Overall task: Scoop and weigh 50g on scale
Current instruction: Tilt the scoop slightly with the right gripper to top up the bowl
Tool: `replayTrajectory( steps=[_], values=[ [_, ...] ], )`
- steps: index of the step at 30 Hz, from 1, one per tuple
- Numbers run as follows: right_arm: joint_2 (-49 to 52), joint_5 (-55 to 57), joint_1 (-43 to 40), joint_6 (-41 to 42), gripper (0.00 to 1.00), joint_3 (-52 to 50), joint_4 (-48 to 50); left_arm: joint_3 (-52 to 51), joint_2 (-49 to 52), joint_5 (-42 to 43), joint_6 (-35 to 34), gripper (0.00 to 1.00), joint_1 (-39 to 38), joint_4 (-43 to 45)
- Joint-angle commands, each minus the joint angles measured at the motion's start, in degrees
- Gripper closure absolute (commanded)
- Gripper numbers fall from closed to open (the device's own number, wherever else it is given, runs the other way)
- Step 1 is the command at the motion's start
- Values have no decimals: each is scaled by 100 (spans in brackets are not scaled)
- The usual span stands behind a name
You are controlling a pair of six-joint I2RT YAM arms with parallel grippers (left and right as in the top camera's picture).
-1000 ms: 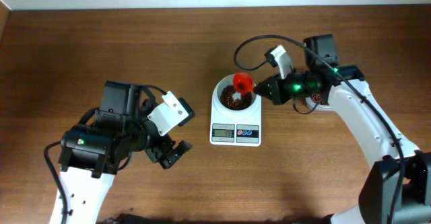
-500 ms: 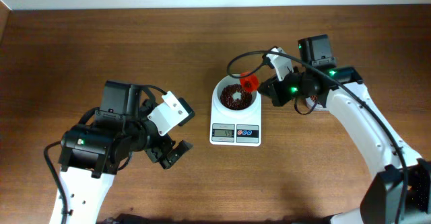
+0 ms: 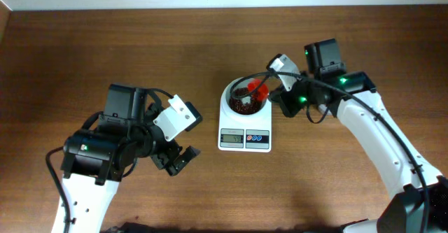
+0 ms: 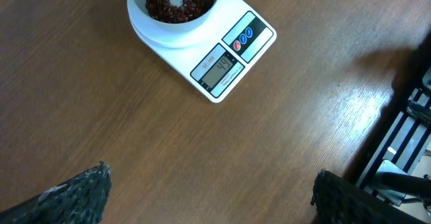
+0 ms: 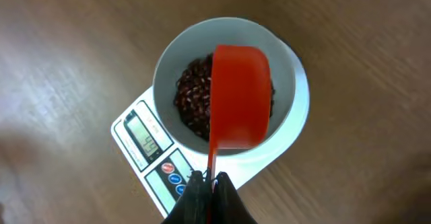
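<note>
The white scale (image 3: 244,133) stands mid-table, and the heap of dark red-brown beans (image 3: 240,104) lies in its round bowl (image 3: 227,96). My right gripper (image 3: 273,93) is shut on the thin handle of an orange-red scoop (image 3: 257,89), which is tilted over the bowl's right side. The right wrist view shows the scoop's (image 5: 240,96) outer side above the beans (image 5: 192,99), with the gripper (image 5: 211,178) pinching the handle over the scale (image 5: 165,177). What the scoop contains is hidden. My left gripper (image 3: 178,159) hangs open, empty, left of the scale (image 4: 232,46).
Wooden tabletop all around. In the left wrist view a dark frame (image 4: 404,116) stands past the table edge at the right. A black cable (image 3: 255,75) loops above the bowl near the right wrist.
The right wrist has turned, tipping the scoop from mouth-up to tilted over the bowl's right side. The left arm has not moved.
</note>
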Motion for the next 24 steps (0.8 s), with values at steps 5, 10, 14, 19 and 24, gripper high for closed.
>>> replayTrajectory(
  steps=[5,10,14,19,24],
  values=[
    [-225,129,33,284,96,103,59,94,-2,-2,92,1,24,9],
    [-225,125,33,822,96,103,55,94,-2,-2,92,1,26,11],
    [-225,7,33,844,96,103,55,94,-2,-2,90,1,24,9],
    [-225,-44,33,863,96,103,57,94,-2,-2,92,1,24,9],
    [-225,-44,33,863,96,103,33,94,-2,-2,92,1,26,9]
  ],
)
